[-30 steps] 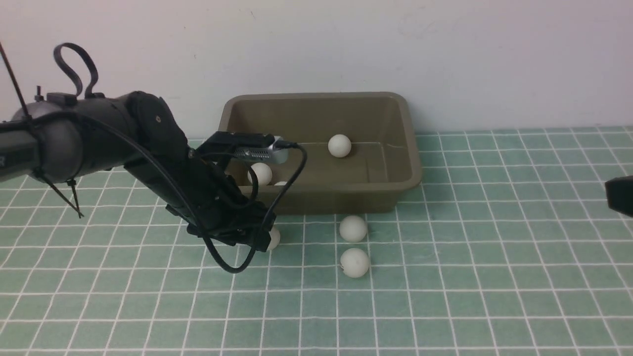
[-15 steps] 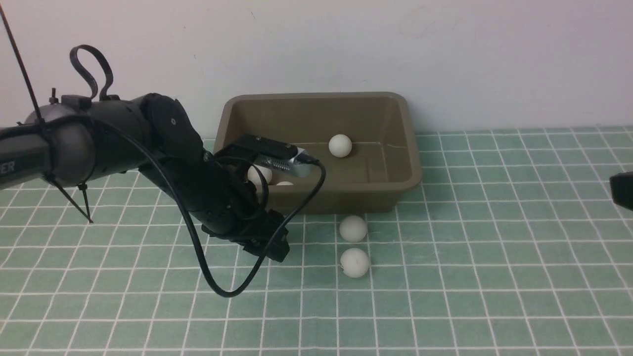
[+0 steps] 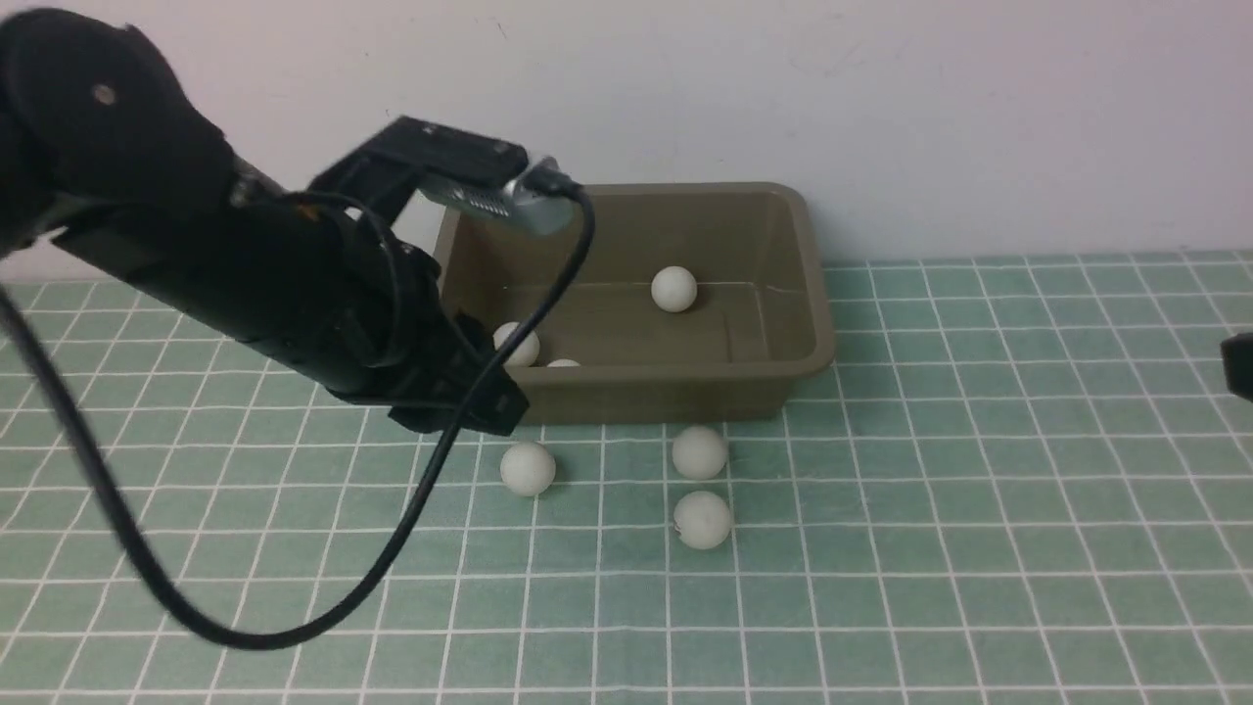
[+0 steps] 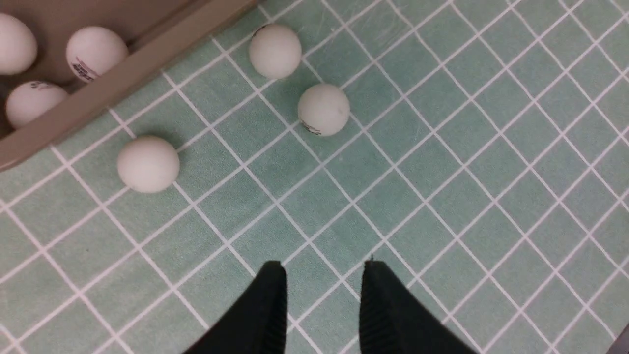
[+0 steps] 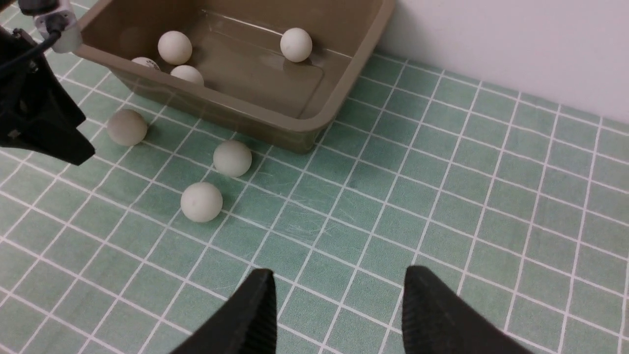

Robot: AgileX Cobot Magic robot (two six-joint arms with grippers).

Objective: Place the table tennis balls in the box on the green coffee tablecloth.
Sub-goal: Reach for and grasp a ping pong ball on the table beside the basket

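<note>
Front: the left claw hangs by the near left corner of the box; three balls lie on the green cloth in front of it, the left ball closest. Left wrist: that claw is part open and empty, so a pick looks to be in hand, and it must open wider and drop over that ball. Right wrist: the right claw is drawn in, empty; four balls sit inside.
</note>
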